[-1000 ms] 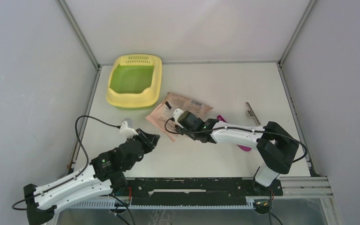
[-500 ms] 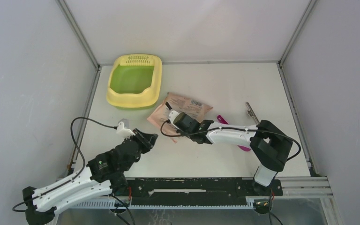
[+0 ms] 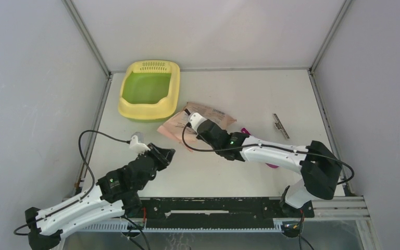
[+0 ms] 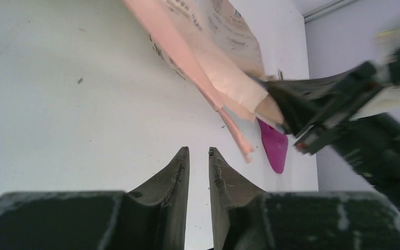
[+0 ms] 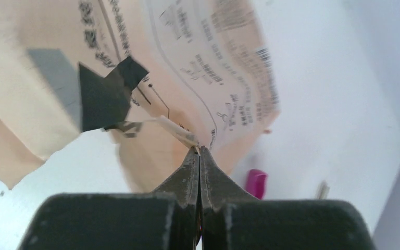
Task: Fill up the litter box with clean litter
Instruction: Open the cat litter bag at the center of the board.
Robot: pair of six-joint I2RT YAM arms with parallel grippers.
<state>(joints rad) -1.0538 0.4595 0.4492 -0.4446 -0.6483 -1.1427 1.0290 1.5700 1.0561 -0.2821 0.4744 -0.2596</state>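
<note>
Top external view: white surface with a tray, a bag and a scoop on it.
Litter box: pale yellow tray in the upper left of the frame, at the surface's back left corner; green floor showing, slotted grille at its far end.
Right pincer: fully closed, pinching an edge of the peach bag near frame centre, just lower right of the tray.
Left pincer: lower left of the bag, fingers a narrow gap apart, holding nothing.
Magenta scoop: right of the bag, partly hidden.

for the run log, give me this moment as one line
right gripper: shut on bag | left gripper: ajar, empty | litter box: no litter
</note>
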